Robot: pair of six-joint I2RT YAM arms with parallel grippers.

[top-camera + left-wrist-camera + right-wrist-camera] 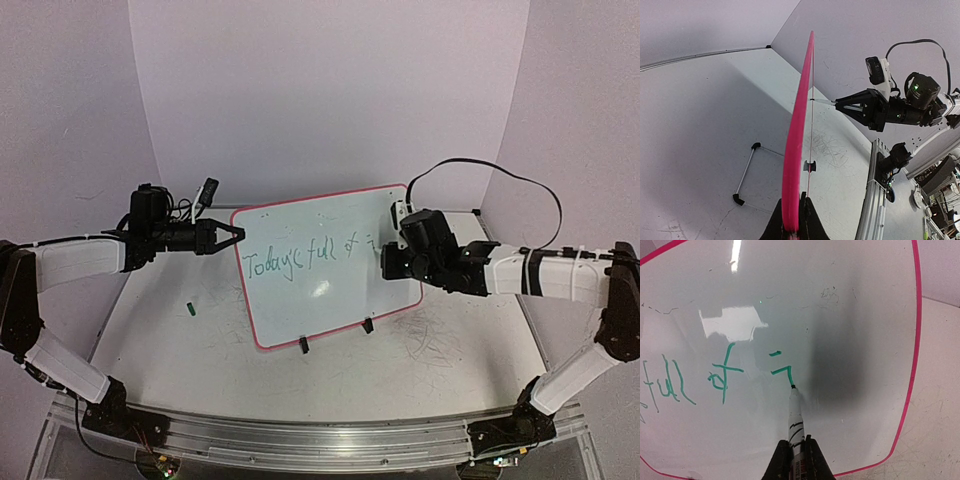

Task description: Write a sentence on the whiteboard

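The whiteboard (310, 225) stands up on its two black clip feet (303, 345) in the middle of the top view, leaning back a little, with its pink frame all around. The left fingers (802, 220) are pinched tight on the board's left edge. In the left wrist view they sit at the bottom middle of the frame, and the board shows edge-on as a thin pink strip going straight up from them. The right fingers (807, 460) are closed around a pen (795, 420) at the bottom middle of the right wrist view. The pen points up, and its tip touches the white board at the end of a small green stroke. The sentence (300, 262) is written in thin green letters in one line across the board. It reads "Today's full of", and then comes a dash and a short bent line, the start of one more letter. On the surface (180, 350), at the left of the top view, lies a small green piece (189, 309), well apart from the board.
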